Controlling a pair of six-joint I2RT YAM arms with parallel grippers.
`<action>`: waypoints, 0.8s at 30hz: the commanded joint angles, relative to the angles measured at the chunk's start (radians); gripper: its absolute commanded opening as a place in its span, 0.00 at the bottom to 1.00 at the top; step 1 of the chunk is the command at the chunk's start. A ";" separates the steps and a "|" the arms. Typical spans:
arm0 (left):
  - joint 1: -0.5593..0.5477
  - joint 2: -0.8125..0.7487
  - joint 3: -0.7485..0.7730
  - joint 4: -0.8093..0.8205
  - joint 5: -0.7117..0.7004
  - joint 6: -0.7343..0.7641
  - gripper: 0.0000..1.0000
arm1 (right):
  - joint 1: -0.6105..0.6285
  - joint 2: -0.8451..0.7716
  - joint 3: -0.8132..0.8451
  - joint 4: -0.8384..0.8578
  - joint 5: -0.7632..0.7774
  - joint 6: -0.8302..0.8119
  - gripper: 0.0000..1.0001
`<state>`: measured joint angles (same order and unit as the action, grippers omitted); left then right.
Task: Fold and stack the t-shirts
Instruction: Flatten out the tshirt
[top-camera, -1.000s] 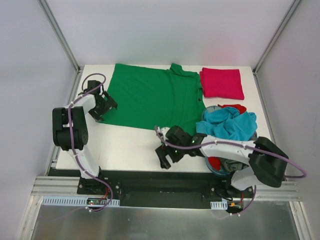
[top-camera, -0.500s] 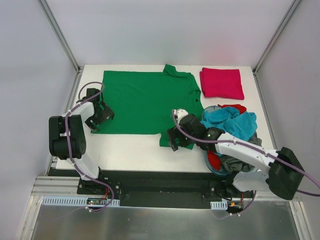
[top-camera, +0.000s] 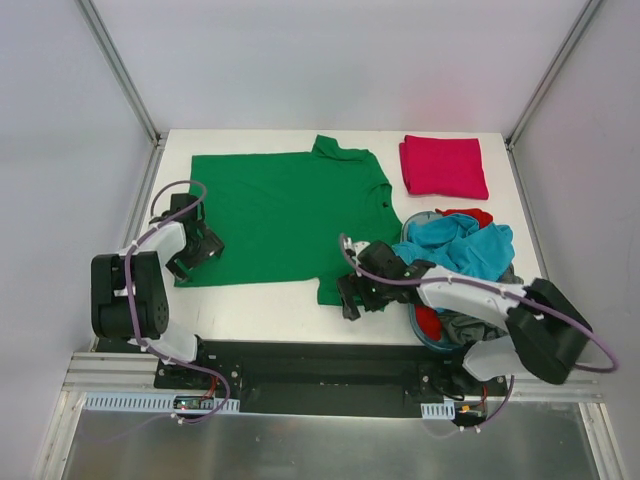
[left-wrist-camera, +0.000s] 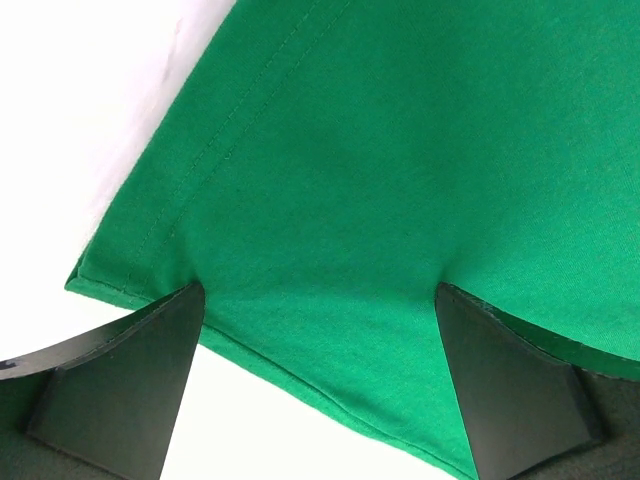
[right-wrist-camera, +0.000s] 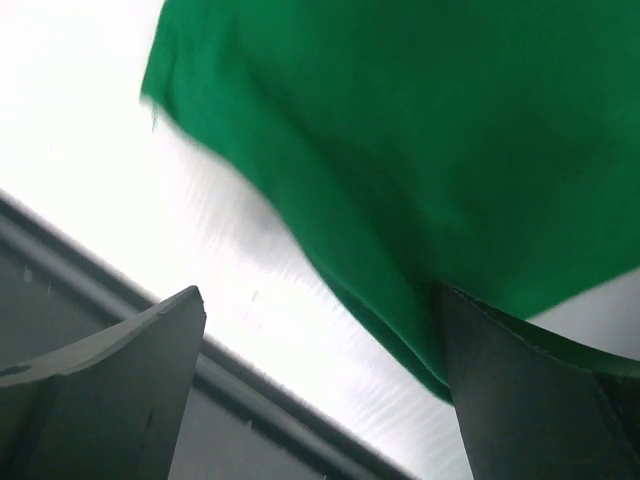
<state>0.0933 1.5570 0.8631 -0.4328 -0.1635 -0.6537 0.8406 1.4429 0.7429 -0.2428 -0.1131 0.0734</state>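
Note:
A bright green t-shirt (top-camera: 285, 215) lies spread flat on the white table. My left gripper (top-camera: 198, 252) is open, its fingertips (left-wrist-camera: 180, 300) resting on the shirt's near left corner (left-wrist-camera: 400, 150). My right gripper (top-camera: 352, 290) is open at the shirt's near right corner; the green cloth (right-wrist-camera: 420, 120) touches its right finger (right-wrist-camera: 480, 340). A crimson-pink t-shirt (top-camera: 443, 166) lies folded at the far right. Teal (top-camera: 460, 250), red (top-camera: 466, 214) and dark grey (top-camera: 482, 326) t-shirts are heaped in the tub.
The round blue tub (top-camera: 428, 342) stands at the near right, right beside my right arm. The table's near edge and its metal rail (right-wrist-camera: 120, 330) are just below my right gripper. Bare white table (top-camera: 260, 305) lies between the shirt's hem and the near edge.
The green shirt has slid left and toward the near edge, its hem now lower. My left gripper moved nearer with it. My right gripper came up from the near edge onto the shirt's right corner.

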 joint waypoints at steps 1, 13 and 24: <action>0.008 -0.095 -0.076 -0.083 -0.057 -0.041 0.99 | 0.113 -0.191 -0.097 -0.108 0.006 0.051 0.97; 0.010 -0.365 -0.160 -0.185 -0.198 -0.174 0.99 | 0.152 -0.499 -0.177 -0.099 0.041 -0.012 0.96; 0.048 -0.358 -0.193 -0.192 -0.249 -0.319 0.86 | 0.150 -0.357 -0.080 -0.049 0.141 -0.164 0.96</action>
<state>0.1265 1.1473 0.6758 -0.5922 -0.3794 -0.8902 0.9916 1.0252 0.6147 -0.3298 0.0116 -0.0299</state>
